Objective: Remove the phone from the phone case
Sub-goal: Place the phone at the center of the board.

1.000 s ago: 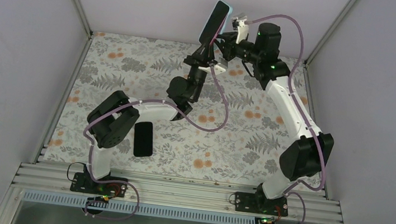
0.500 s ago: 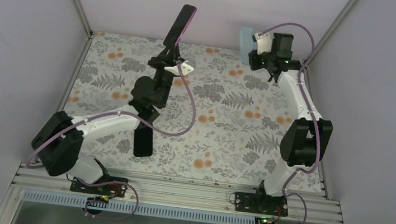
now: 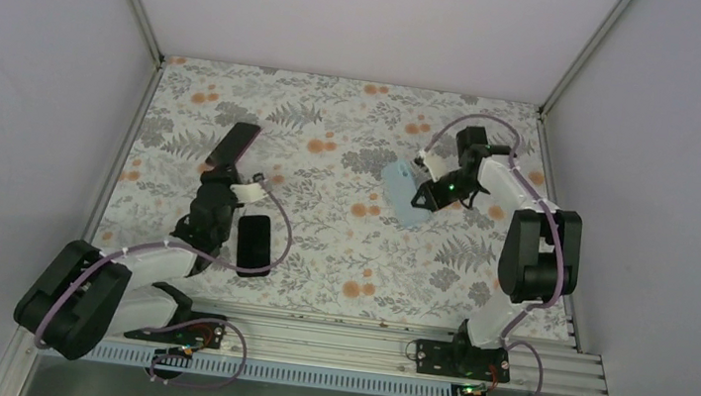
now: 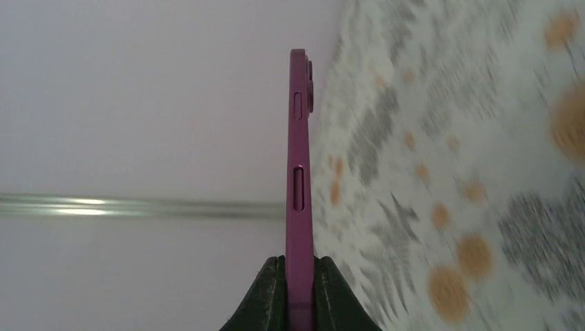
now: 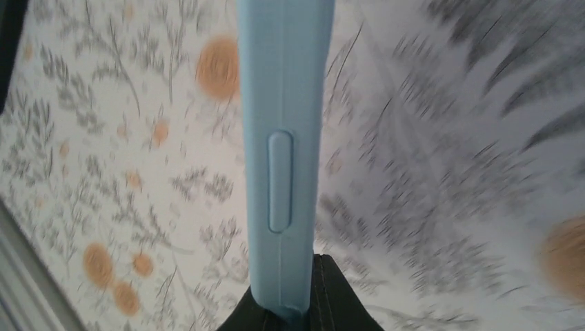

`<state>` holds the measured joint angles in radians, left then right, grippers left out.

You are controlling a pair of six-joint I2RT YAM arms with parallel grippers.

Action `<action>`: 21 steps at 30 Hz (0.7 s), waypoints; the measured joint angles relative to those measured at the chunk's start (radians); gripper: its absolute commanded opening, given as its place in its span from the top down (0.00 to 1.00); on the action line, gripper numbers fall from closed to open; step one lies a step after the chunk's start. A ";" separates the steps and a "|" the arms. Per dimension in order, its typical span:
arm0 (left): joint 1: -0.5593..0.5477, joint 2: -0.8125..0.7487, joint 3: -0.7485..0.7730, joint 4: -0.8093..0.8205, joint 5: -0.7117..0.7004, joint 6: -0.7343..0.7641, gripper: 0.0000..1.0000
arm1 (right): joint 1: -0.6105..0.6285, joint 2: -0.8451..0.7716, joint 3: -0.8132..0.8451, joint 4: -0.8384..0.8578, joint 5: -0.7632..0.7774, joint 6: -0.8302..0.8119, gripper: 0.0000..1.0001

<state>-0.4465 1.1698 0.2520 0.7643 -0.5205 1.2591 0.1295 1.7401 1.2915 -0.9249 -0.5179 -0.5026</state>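
Observation:
The phone is a dark slab with a magenta edge, out of its case. My left gripper is shut on its lower end and holds it low over the left of the table. The left wrist view shows its edge upright between my fingers. The light blue case is empty. My right gripper is shut on its edge and holds it just above the mat, right of centre. In the right wrist view the case stands between that gripper's fingers.
A second black phone lies flat on the floral mat just right of my left arm. Grey walls close in the table at the left, back and right. The aluminium rail runs along the near edge.
The phone and case, together up high a second ago, are now apart. My left arm swung left and down with the phone. My right arm came down to the mat with the case.

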 measured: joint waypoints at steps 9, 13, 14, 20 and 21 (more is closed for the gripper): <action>0.154 0.155 -0.236 0.151 0.068 0.149 0.75 | 0.000 -0.016 -0.118 -0.016 -0.002 -0.005 0.94; 0.159 0.217 -0.247 0.256 0.108 0.213 0.01 | 0.000 -0.016 -0.118 0.002 0.041 0.019 0.45; 0.159 0.218 -0.247 0.267 0.119 0.223 0.00 | 0.000 -0.016 -0.117 0.007 0.052 0.031 0.36; 0.161 -0.014 -0.237 0.087 0.232 0.207 0.00 | 0.000 -0.018 -0.089 0.031 0.156 0.056 0.00; 0.163 -0.071 -0.212 -0.021 0.265 0.180 0.00 | 0.000 -0.022 -0.082 0.037 0.177 0.053 0.00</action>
<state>-0.2832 1.0992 0.0402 0.7437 -0.2554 1.4391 0.1299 1.7180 1.2095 -0.8883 -0.3408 -0.4492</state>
